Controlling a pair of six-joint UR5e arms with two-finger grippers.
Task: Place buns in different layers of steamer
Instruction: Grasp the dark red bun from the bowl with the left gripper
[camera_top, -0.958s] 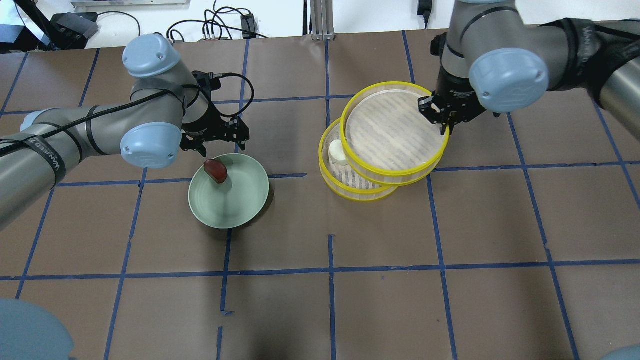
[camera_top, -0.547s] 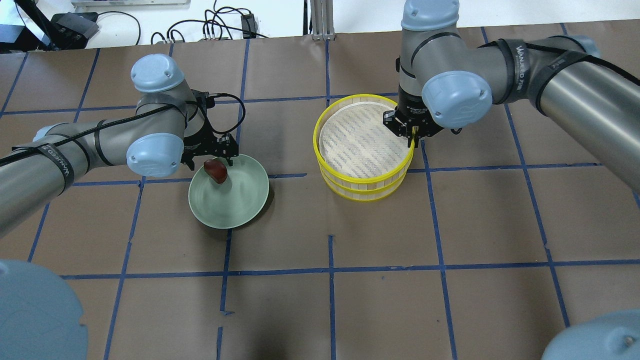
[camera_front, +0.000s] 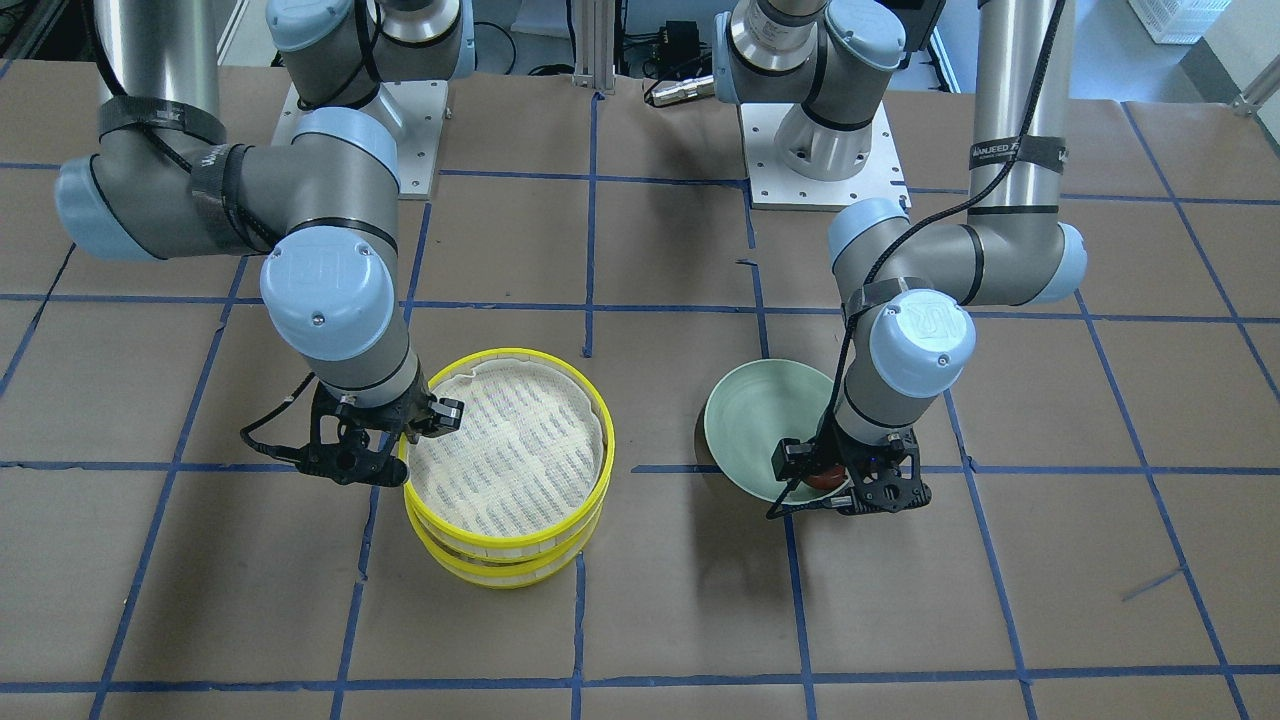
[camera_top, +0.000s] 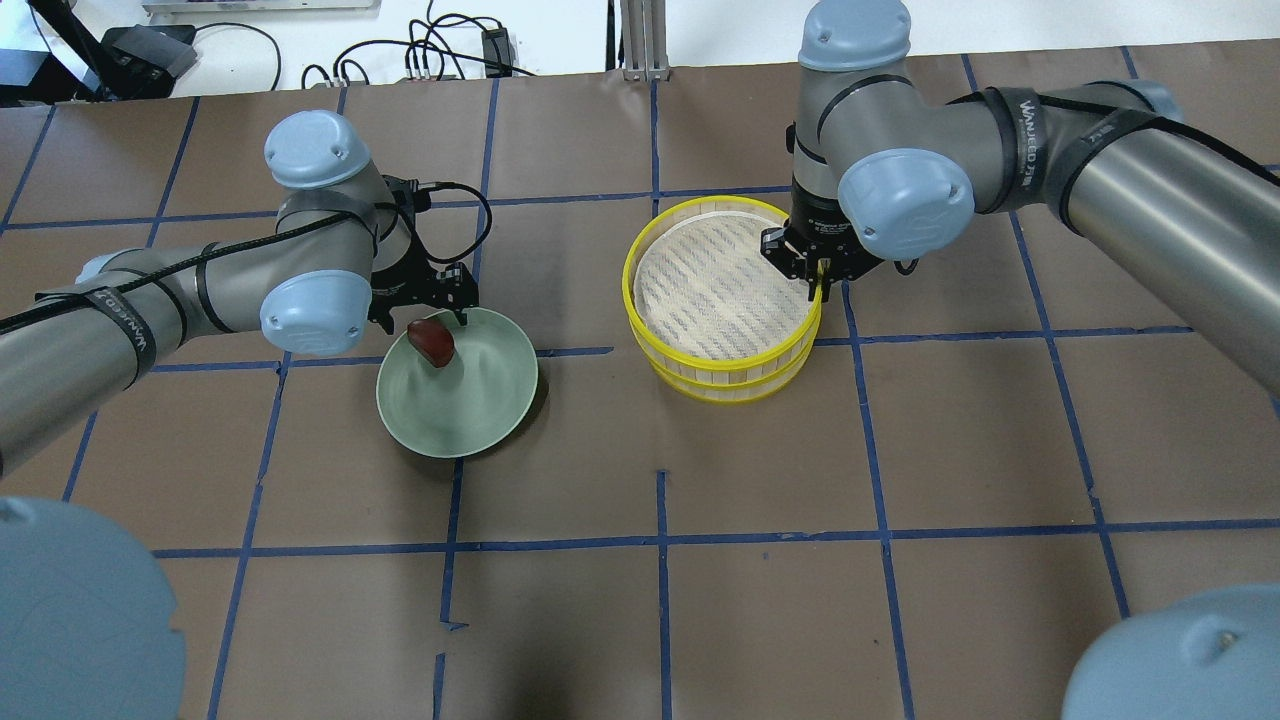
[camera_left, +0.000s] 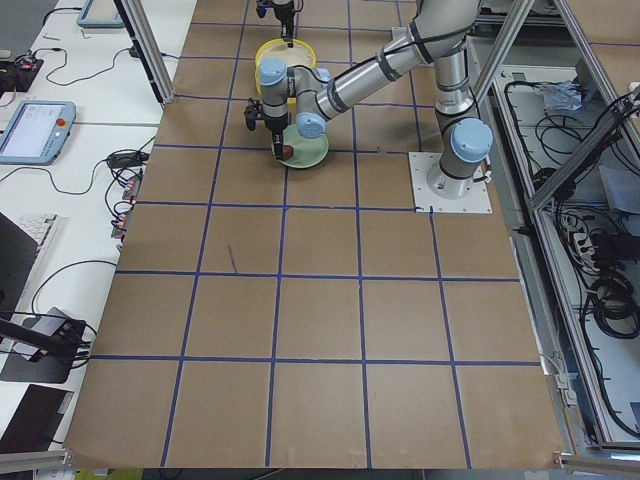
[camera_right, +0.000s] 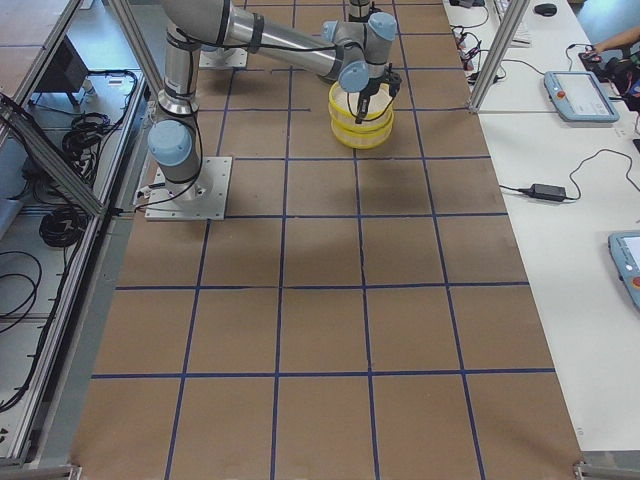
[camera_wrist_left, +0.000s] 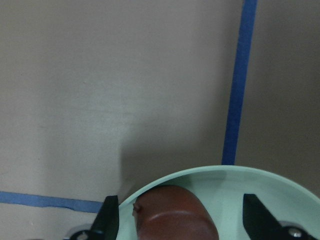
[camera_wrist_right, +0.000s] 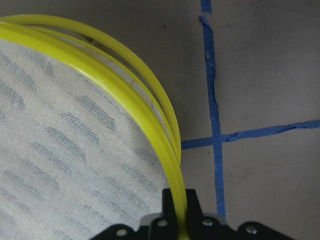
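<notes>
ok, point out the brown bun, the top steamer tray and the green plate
brown bun (camera_top: 431, 342), overhead view, its top.
top steamer tray (camera_top: 715, 290), overhead view, bare liner centre.
green plate (camera_top: 472, 397), overhead view, bare inner floor.

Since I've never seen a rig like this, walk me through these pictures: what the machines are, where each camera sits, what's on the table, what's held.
These are two robot arms at a paper-covered table, each ending in a two-finger gripper. One camera looks down over the robot's shoulders, one faces it, two watch from the table's ends, one rides each wrist. On the table: a green plate with a reddish-brown bun, and two yellow-rimmed steamer trays, the top tray stacked on the lower tray. The right gripper pinches the top tray's rim. The left gripper is open, straddling the bun, holding nothing.
</notes>
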